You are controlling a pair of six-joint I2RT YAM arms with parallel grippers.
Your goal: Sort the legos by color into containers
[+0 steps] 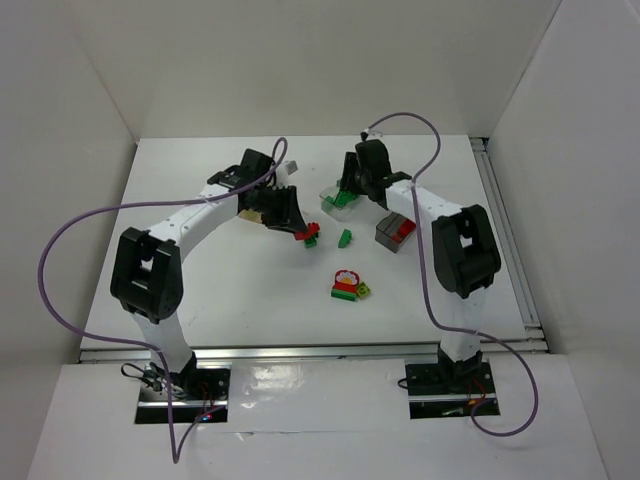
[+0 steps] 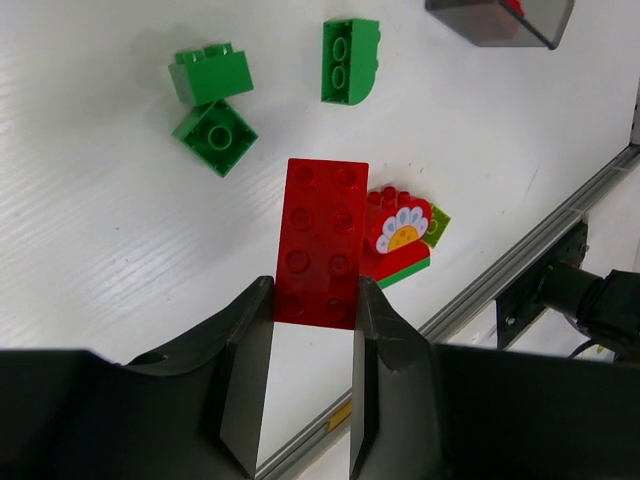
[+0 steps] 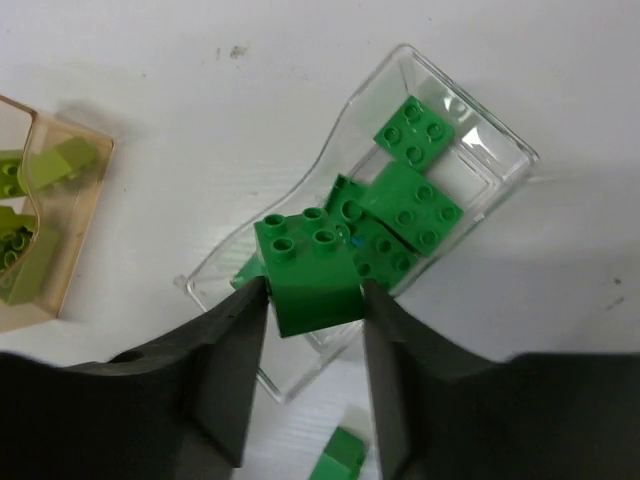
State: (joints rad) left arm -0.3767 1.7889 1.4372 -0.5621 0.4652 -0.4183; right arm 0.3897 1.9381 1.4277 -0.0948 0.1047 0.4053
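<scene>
Working over the counter (image 1: 250, 300): clear tub (image 3: 490, 150) far centre, grey tub (image 2: 490, 20) right. Left fingers (image 2: 248, 350) pinch red plate (image 2: 322, 240), best carried rightward to grey. Right fingers (image 3: 235, 350) release green brick (image 3: 308, 272) above clear tub.

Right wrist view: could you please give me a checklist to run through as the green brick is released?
1. Right tool opening on green brick: ok.
2. Green brick above the clear tub: ok.
3. Clear tub holds only green bricks: ok.
4. Brick's height above the tub: cannot tell.
5. Left tool shut on red plate: ok.
6. Red plate above the grey tub: not ok, the tub is off to one side.
</scene>
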